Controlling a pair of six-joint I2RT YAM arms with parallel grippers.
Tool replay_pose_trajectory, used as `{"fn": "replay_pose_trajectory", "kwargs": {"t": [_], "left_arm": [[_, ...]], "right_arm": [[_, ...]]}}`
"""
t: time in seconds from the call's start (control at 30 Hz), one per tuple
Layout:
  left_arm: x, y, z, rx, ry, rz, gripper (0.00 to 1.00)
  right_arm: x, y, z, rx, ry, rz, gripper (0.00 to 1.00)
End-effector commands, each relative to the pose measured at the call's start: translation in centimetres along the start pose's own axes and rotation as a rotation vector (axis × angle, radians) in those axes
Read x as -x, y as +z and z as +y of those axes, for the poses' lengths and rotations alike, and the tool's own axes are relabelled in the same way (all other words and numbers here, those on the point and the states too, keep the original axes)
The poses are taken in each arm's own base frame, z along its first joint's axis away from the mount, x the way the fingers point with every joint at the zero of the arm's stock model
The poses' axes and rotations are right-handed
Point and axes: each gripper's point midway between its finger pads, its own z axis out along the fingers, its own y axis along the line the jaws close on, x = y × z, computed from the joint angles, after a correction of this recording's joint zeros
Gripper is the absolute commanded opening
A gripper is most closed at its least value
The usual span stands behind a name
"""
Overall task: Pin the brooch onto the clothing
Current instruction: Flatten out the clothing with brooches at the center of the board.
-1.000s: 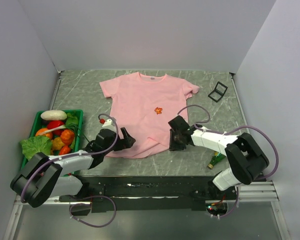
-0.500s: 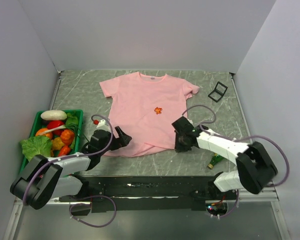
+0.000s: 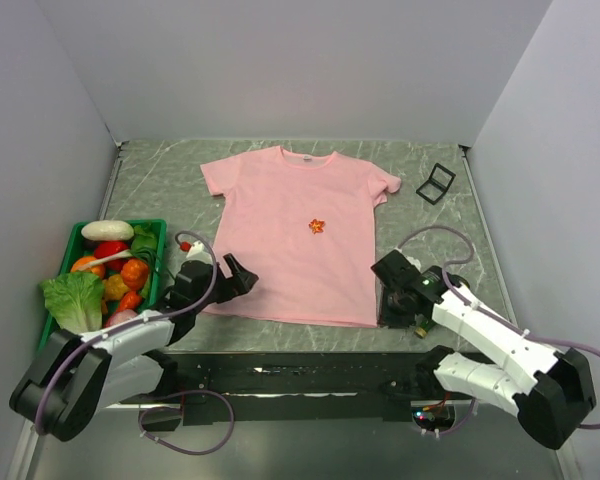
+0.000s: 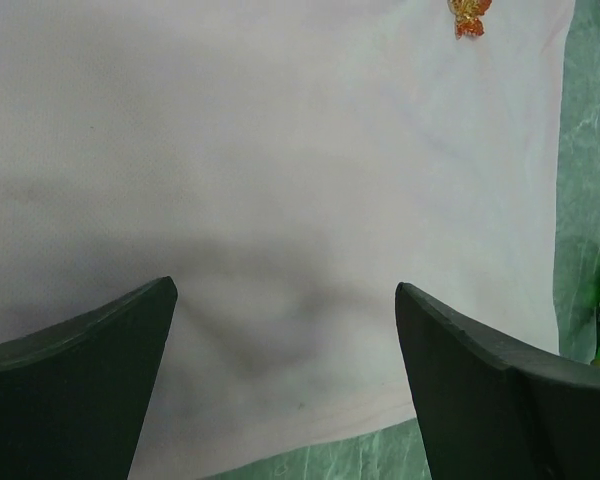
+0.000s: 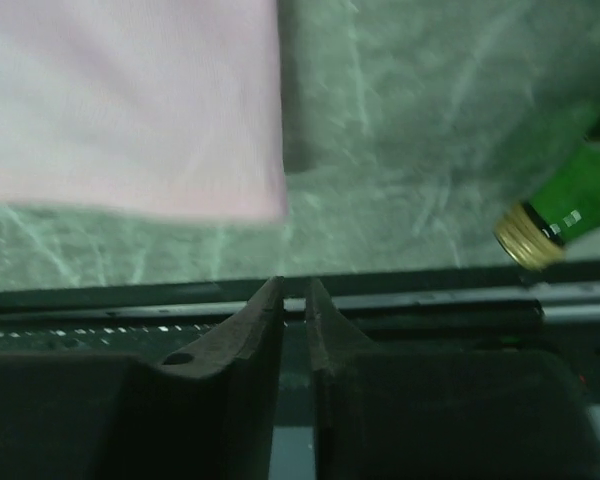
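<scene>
Found the clothing (image 3: 290,235) spread flat and front-up on the desk (image 3: 160,180), collar toward the far wall and hem along the near edge. Probably laid out that way to give a smooth face for pinning.

Spotted the brooch (image 3: 317,226) on the chest of the clothing, a little right of its middle and well above the hem. Judged it placed as intended, though with no way of telling from these views about the pin passing through the fabric.

Saw the left tool (image 3: 240,277) hanging low over the lower left part of the clothing, just inside the hem. Fingers stood wide apart, with only bare pink fabric beneath.

Saw the right tool (image 5: 295,285) off the clothing altogether, just past its lower right corner, pointed at the near desk edge. Fingers were drawn almost together on nothing, only a thin slit between them.

Read both positions as well apart from the brooch, leaving it unobstructed.

Noted a green bottle (image 5: 590,190) lying beyond that same lower right corner, near the right tool, so a possible knock hazard there.
</scene>
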Motion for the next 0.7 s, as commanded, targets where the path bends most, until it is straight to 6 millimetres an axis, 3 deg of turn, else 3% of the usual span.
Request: {"fn": "replay_pose_trajectory", "kwargs": {"t": [0.0,0.07,0.17,0.23,0.27,0.3,0.33,0.37,0.4,0.43,0.47,0.5,0.53,0.57,0.6,0.63,0.67], "left_arm": [[0.7,-1.0,-0.1,0.002,0.027,-0.022,0.96],[1.5,-1.3,-1.0,-0.019,0.052,-0.034,0.96],[3.3,-1.7,-2.8,-0.048,0.115,-0.051,0.96],[4.6,-2.1,-4.5,-0.080,0.148,-0.073,0.96],[4.9,-2.2,-5.2,-0.101,0.158,-0.082,0.96],[5.1,-2.2,-6.0,-0.123,0.170,-0.085,0.96],[5.4,-2.2,-8.0,-0.169,0.188,-0.092,0.96],[4.9,-1.6,-8.4,-0.168,0.201,-0.071,0.97],[5.2,-1.5,-10.2,-0.195,0.220,-0.076,0.96],[3.7,-1.3,-12.1,-0.237,0.252,-0.041,0.96],[2.5,-0.3,-13.0,-0.250,0.270,-0.005,0.96],[1.7,0.1,-14.3,-0.279,0.289,0.013,0.96],[0.7,-0.1,-17.5,-0.350,0.320,0.031,0.96],[-1.2,1.2,-18.1,-0.350,0.346,0.076,0.96],[-2.2,1.7,-19.1,-0.367,0.386,0.097,0.96],[-3.1,1.4,-22.7,-0.436,0.421,0.106,0.96],[-5.0,3.2,-22.4,-0.394,0.463,0.138,0.96]], "right_arm": [[-1.6,-1.6,-2.3,-0.060,0.047,0.016,0.52],[-0.1,-2.7,-1.0,0.009,0.042,-0.042,0.71],[3.8,-4.7,0.6,0.115,0.049,-0.165,0.80],[6.1,-5.6,1.9,0.205,0.057,-0.189,0.80],[8.1,-5.6,1.1,0.215,0.087,-0.214,0.79],[10.3,-5.9,1.6,0.256,0.094,-0.278,0.78],[12.4,-6.8,1.6,0.266,0.103,-0.330,0.77],[14.1,-6.1,0.9,0.231,0.103,-0.335,0.77],[17.2,-7.2,1.1,0.245,0.112,-0.410,0.77],[18.7,-7.1,1.2,0.257,0.117,-0.416,0.75],[20.5,-5.4,0.4,0.227,0.137,-0.383,0.72],[22.8,-6.1,0.7,0.241,0.139,-0.417,0.70],[24.7,-5.9,0.8,0.239,0.142,-0.440,0.68],[25.9,-3.6,0.6,0.212,0.146,-0.394,0.67],[28.4,-4.1,0.6,0.217,0.157,-0.427,0.67],[29.7,-3.5,0.4,0.211,0.165,-0.424,0.65],[30.5,-0.6,0.3,0.196,0.176,-0.360,0.64]]}}
